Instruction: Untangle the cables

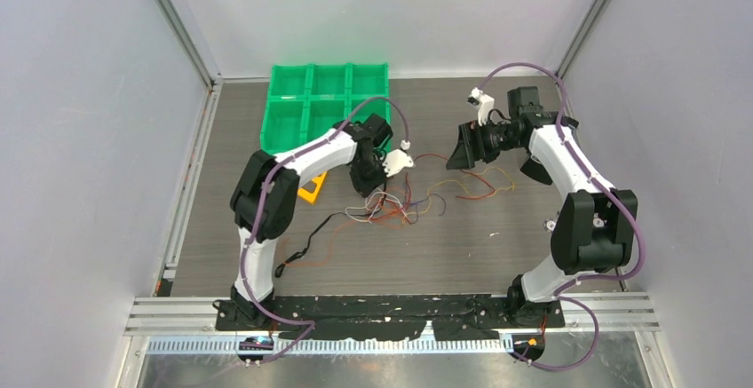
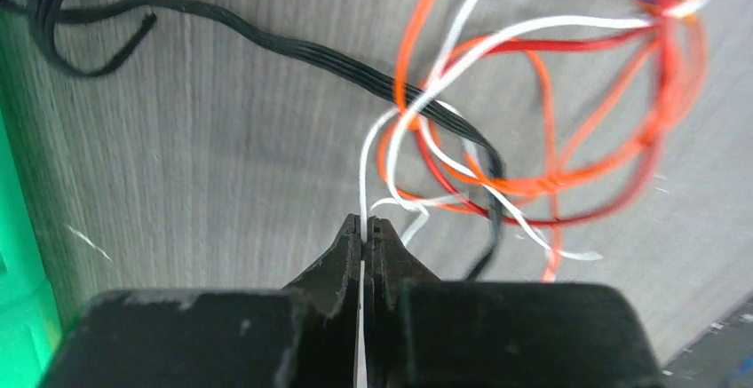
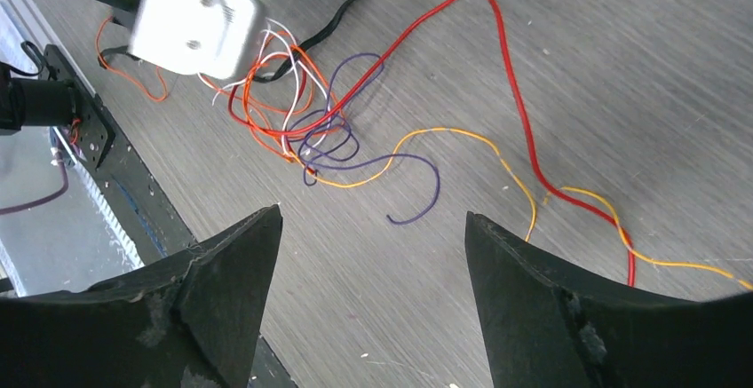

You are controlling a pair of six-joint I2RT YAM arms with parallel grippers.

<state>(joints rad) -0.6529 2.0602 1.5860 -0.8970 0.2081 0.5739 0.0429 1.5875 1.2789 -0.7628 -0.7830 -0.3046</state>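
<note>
Orange, red, white and purple strands make up the cables (image 1: pixel 401 203), a loose knot lying on the grey table (image 1: pixel 497 255) between the two arms. From the knot a red wire (image 3: pixel 512 86) and a yellow wire (image 3: pixel 484 142) trail off toward the right arm's side. A purple wire (image 3: pixel 426 194) curls out just beside them, and a flat black lead (image 2: pixel 266 43) runs off toward the left arm's base.

The left gripper (image 2: pixel 364 225) is down at the knot's edge, its fingers pinched tight on a single white wire (image 2: pixel 362 170) that rises from between the tips into the orange loops. The right gripper (image 3: pixel 373 219) hangs above the trailing ends, fingers spread wide and holding nothing. A green divided bin (image 1: pixel 306 95) sits at the far side behind the left arm, and a yellow object (image 1: pixel 313 193) lies partly hidden under that arm.

The step in hand looks like pulling out one strand: the white wire is gripped but not yet drawn free. The next move calls for a slow pull away from the clump, along the wire's own run. The right gripper should probably come down to pin the rest, since the white wire threads through orange loops and a hard tug would likely drag or tighten the whole knot.
</note>
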